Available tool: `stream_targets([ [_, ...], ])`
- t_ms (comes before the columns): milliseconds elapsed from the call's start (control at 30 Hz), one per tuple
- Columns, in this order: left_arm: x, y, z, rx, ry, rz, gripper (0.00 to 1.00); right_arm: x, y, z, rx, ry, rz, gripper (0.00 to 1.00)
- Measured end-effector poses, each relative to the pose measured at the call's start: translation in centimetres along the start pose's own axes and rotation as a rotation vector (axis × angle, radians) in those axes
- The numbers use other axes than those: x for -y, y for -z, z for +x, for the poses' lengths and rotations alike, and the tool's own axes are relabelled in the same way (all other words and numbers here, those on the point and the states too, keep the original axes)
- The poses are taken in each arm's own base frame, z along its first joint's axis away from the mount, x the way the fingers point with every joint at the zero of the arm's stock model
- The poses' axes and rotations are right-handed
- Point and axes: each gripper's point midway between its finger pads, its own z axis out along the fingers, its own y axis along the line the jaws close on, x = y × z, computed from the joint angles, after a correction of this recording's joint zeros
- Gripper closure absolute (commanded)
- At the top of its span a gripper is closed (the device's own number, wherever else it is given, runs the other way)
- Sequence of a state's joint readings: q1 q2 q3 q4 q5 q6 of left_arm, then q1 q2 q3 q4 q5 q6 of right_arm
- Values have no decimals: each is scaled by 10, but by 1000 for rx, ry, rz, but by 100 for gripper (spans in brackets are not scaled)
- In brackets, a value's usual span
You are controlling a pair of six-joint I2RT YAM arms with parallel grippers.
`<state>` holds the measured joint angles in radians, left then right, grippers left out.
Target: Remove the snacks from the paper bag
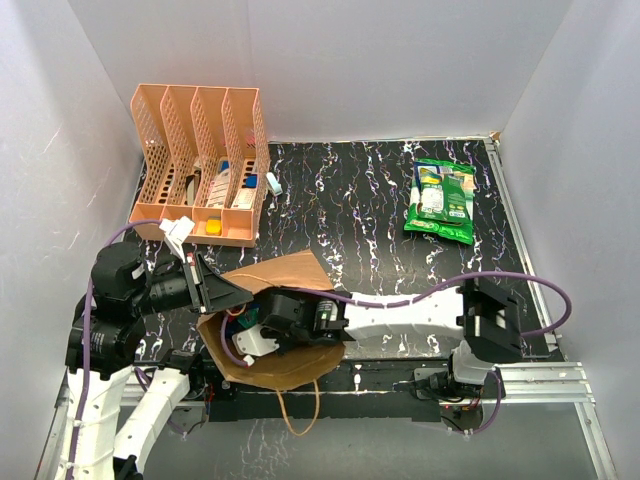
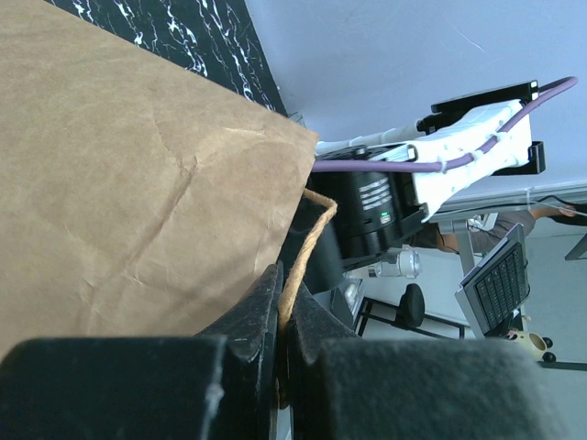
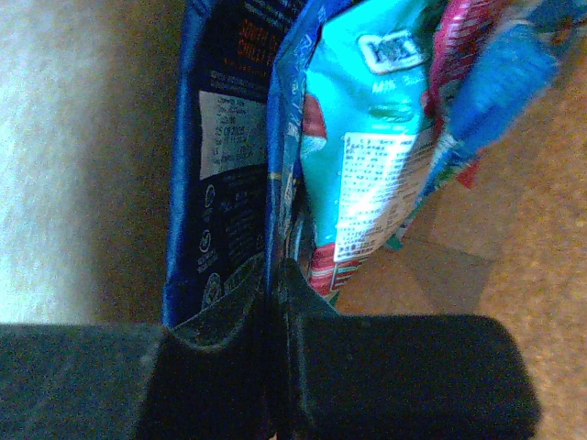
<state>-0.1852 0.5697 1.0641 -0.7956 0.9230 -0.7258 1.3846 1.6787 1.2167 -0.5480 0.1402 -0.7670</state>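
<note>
The brown paper bag (image 1: pixel 290 275) stands upright at the near left of the table. My left gripper (image 1: pixel 240 291) is shut on its twisted paper handle (image 2: pixel 295 273) at the bag's edge (image 2: pixel 138 183). My right gripper (image 3: pixel 275 275) is inside the bag and shut on the edge of a dark blue snack packet (image 3: pixel 225 156). A teal packet (image 3: pixel 367 128), a red one (image 3: pixel 451 55) and a blue one (image 3: pixel 509 73) lie right beside it. In the top view the right wrist (image 1: pixel 305 318) sits in the bag's mouth and its fingers are hidden. A large green snack bag (image 1: pixel 440 200) lies at the far right.
An orange perforated file organizer (image 1: pixel 200 165) with small stationery stands at the far left. The bag's other handle loop (image 1: pixel 300 412) hangs over the near table edge. The right arm's white link (image 1: pixel 400 315) stretches across the near side of the table. White walls enclose the table.
</note>
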Motion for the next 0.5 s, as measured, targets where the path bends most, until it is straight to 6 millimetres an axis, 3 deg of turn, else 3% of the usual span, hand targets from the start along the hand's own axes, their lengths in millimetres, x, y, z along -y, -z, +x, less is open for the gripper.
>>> stream_targets([
  [200, -2, 0, -1, 8, 0, -12, 100, 5, 41, -23, 106, -28, -20, 93],
  [400, -2, 0, -4, 25, -11, -19, 100, -4, 76, -38, 194, -64, -47, 93],
  [500, -5, 0, -6, 39, -5, -40, 100, 6, 101, -48, 271, -89, 0, 93],
])
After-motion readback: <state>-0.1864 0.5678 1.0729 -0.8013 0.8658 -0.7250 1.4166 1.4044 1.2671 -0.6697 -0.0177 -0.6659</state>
